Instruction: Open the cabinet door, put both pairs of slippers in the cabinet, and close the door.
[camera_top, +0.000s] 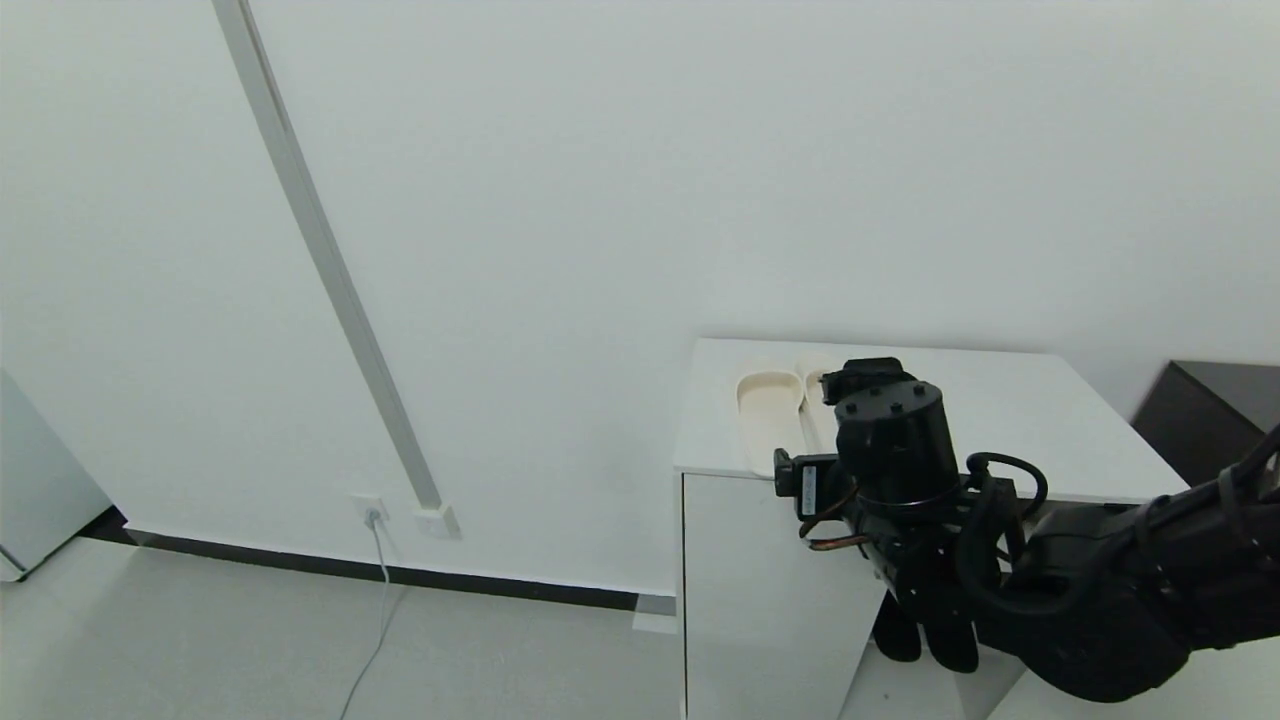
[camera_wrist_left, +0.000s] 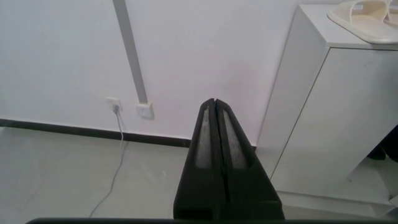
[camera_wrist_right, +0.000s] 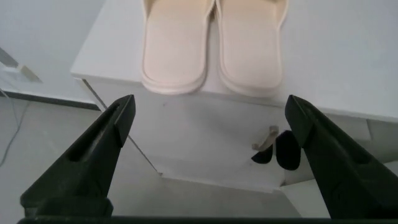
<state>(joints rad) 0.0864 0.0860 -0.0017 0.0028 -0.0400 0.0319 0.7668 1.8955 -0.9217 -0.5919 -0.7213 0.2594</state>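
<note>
While the left wrist view showed the left gripper (camera_wrist_left: 214, 102) clenched empty near the cabinet (camera_wrist_left: 323, 106), the right wrist view showed the right gripper (camera_wrist_right: 210, 99), fingers (camera_wrist_right: 93, 155) spread apart, facing cream slippers (camera_wrist_right: 174, 50) on the cabinet's top.

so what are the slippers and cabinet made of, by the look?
Slippers: cream, matte, with a one-piece moulded look, so likely soft foam or rubber. Cabinet: flat white panels with smooth faces and crisp edges, probably laminated board, though it could be painted wood.
</note>
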